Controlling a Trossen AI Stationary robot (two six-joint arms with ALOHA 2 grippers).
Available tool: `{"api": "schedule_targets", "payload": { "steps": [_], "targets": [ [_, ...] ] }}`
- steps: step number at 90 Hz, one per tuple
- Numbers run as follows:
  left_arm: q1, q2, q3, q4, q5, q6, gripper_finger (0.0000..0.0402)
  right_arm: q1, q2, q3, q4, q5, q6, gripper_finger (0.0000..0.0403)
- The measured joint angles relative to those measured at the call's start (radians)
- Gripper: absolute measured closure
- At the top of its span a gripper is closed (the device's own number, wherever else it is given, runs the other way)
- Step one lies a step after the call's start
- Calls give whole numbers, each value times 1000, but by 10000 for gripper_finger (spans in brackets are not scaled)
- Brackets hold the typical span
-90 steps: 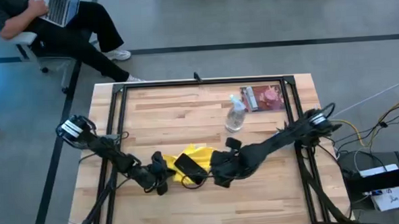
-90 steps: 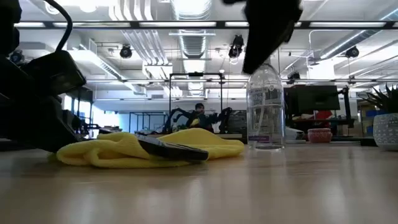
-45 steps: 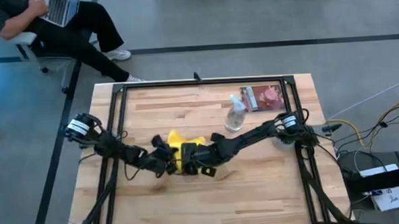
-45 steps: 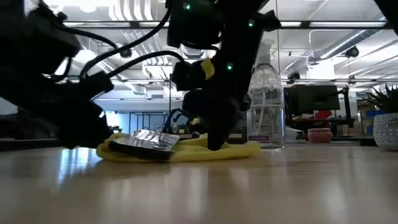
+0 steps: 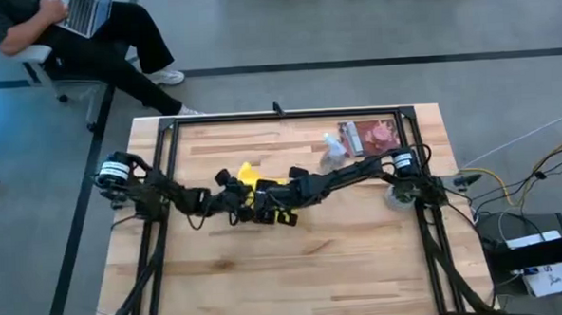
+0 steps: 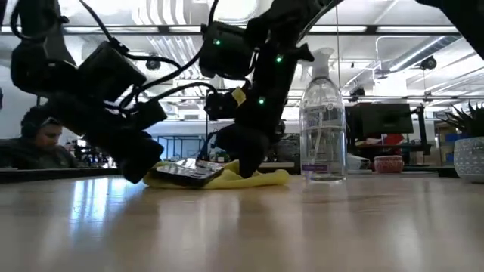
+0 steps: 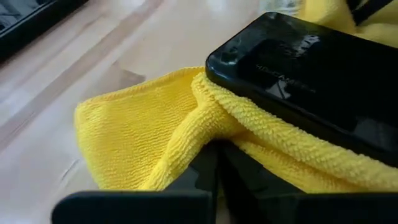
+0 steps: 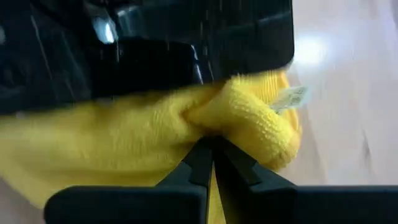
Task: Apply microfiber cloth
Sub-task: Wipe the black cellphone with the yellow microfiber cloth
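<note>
Both grippers [image 5: 228, 200] [image 5: 276, 208] pinch cloth [image 5: 249, 175] under phone [image 7: 317, 68]; bottle [image 6: 323, 121] beside.

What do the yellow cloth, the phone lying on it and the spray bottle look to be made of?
Microfiber cloth: soft looped fabric, matte, with visible nubby pile and folds. Phone: glossy black face, likely glass or polished plastic, showing reflections and smudges. Spray bottle: clear plastic by the look, see-through with a label. Both grippers, left and right, pinch the cloth.

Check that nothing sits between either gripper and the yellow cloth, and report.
Nothing visible does. The left gripper and right gripper are each shut directly on a fold of the microfiber cloth. The black phone lies on top of the cloth, not between.
</note>
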Motion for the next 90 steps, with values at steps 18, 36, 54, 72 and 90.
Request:
{"api": "schedule_targets", "payload": {
  "steps": [18,36,54,72,90],
  "targets": [
    [15,-11,-10,-5,14,63,401,-20,19,-6,116,-7,-88,403],
    [62,-12,-25,-5,13,69,401,-49,37,-6,188,-4,-113,403],
    [111,-34,-32,-31,12,97,401,-81,42,-3,237,-7,-171,403],
    [168,-98,-32,-120,-14,110,401,-129,42,-3,278,-5,-166,403],
    [215,-168,-37,-177,-19,144,401,-167,42,-3,309,18,-149,403]
  ]
}}
